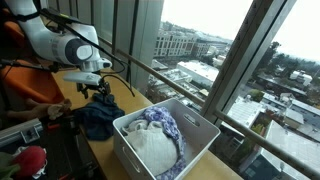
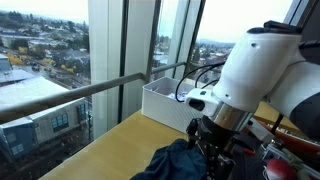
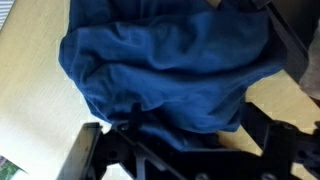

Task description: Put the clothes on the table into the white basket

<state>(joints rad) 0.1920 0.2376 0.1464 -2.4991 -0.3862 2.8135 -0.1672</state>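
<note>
Gripper is above the blue cloth, which lies on the table just beside the white basket. The jaws are parted. The basket holds patterned clothes.

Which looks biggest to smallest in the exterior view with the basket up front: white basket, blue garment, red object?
1. white basket, though it is nearest the camera, which inflates it
2. blue garment
3. red object, partly hidden
</note>
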